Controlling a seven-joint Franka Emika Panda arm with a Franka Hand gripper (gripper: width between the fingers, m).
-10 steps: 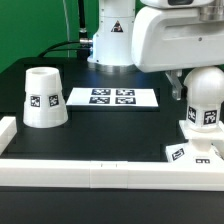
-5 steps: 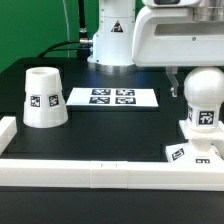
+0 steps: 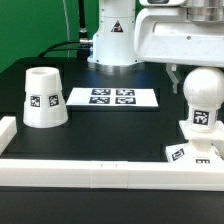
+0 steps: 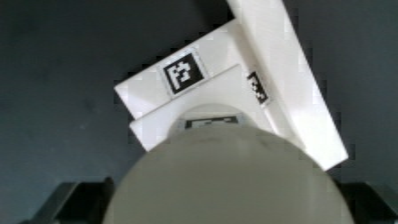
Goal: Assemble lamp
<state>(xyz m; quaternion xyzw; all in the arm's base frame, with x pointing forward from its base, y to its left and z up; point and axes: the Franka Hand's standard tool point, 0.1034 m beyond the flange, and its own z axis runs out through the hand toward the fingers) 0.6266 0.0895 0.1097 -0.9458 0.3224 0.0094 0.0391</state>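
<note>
The rounded white bulb (image 3: 200,100) stands upright on the flat square base (image 3: 190,152) at the exterior view's right, against the white rail. My gripper (image 3: 196,70) hangs just above the bulb's top, and its jaws are closed on the dome, one on each side. In the wrist view the bulb (image 4: 222,175) fills the foreground between my dark fingers (image 4: 80,203), with the tagged base (image 4: 199,72) beyond it. The tapered shade (image 3: 43,97) stands alone at the exterior view's left.
The marker board (image 3: 112,98) lies flat on the black table behind the middle. A white rail (image 3: 100,172) runs along the front edge and up both sides. The arm's white pedestal (image 3: 112,40) stands at the back.
My gripper has turned above the bulb. The bulb stays standing on the base.
</note>
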